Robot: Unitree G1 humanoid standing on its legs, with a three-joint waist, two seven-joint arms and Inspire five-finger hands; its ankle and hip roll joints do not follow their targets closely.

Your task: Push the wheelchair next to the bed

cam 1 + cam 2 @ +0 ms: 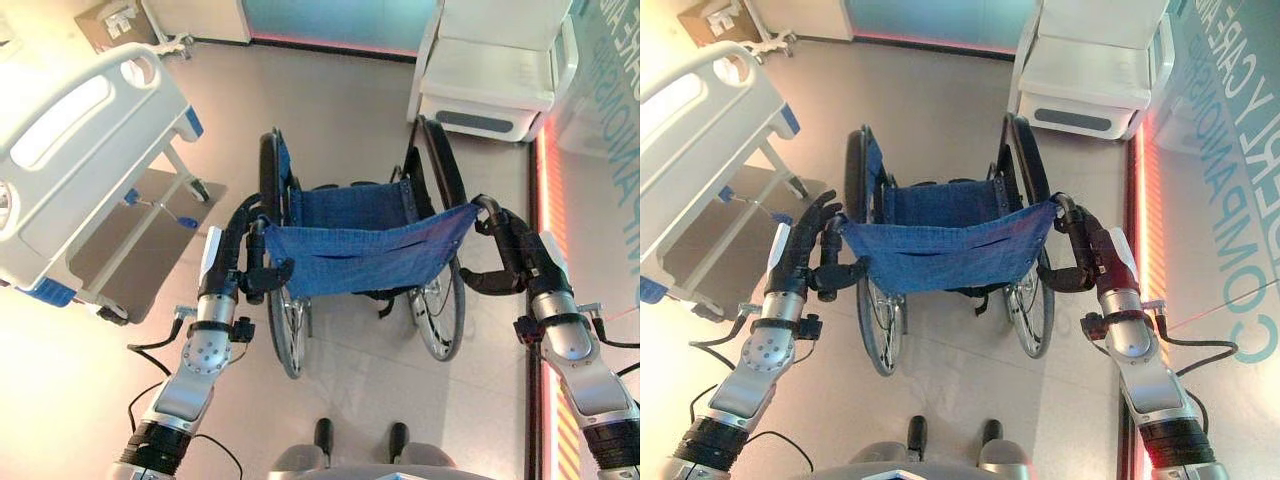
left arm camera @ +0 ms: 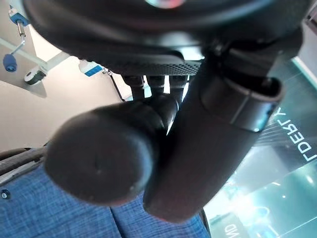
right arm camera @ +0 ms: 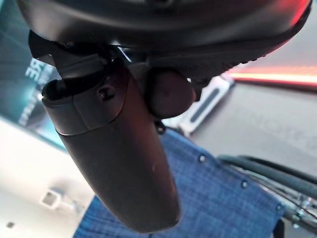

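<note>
Centre frame, the left hand (image 1: 243, 262) is open round the wheelchair (image 1: 355, 240) push handle (image 2: 101, 153), and the right hand (image 1: 507, 255) is open round the other one. The bed (image 1: 75, 150) sits upper left, well apart from the chair; a white armchair (image 1: 495, 65) stands upper right.

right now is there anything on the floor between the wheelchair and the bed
Nothing visible stands between them. The wheelchair sits with bare floor on its left side up to the bed, which lies ahead on the robot's left. The left hand and right hand are on the push handles, so nothing separates hands from chair either.
</note>
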